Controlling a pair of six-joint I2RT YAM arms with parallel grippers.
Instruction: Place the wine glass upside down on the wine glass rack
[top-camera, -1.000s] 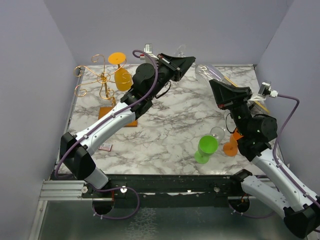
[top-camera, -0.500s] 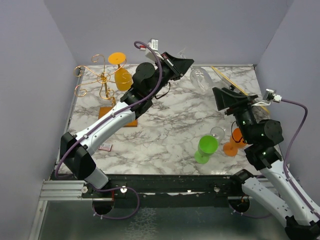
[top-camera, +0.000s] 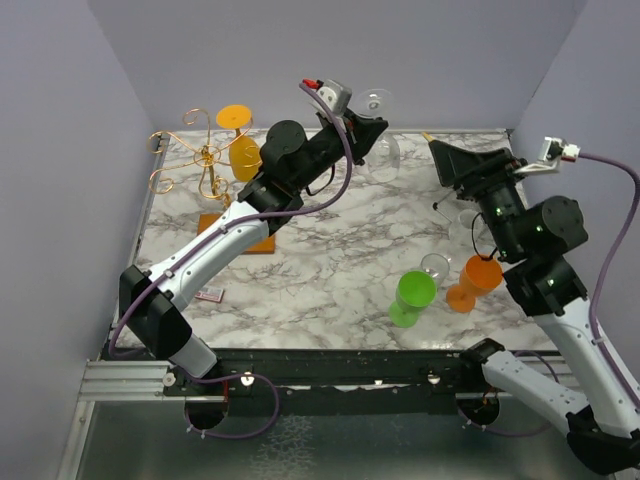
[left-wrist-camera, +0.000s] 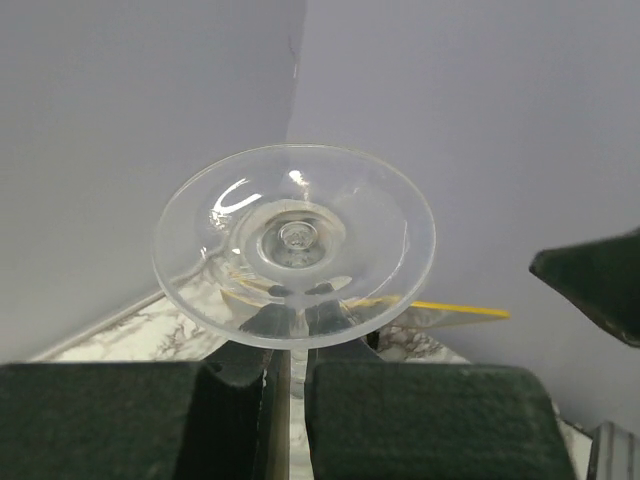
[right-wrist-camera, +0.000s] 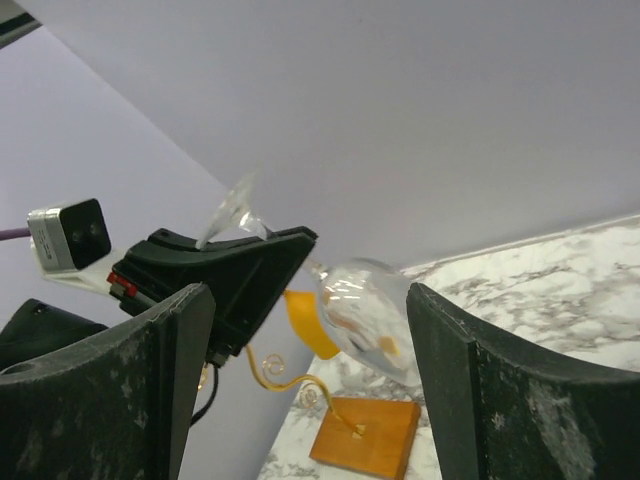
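One wine glass rack (right-wrist-camera: 365, 440) is counted at the table's (top-camera: 330, 240) far left corner. Five wine glasses are counted: two orange, the hung orange glass (top-camera: 245, 158) and the right-edge orange glass (top-camera: 482, 272); one green glass (top-camera: 414, 290); two clear, the raised clear glass (top-camera: 388, 155) and the small clear glass (top-camera: 435, 264). One yellow stick (left-wrist-camera: 455, 309) and one card (top-camera: 211, 294) are counted

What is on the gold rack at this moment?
An orange glass hangs upside down on the rack, foot up. The other hooks look bare. The left arm covers part of the base, so anything there is unseen.
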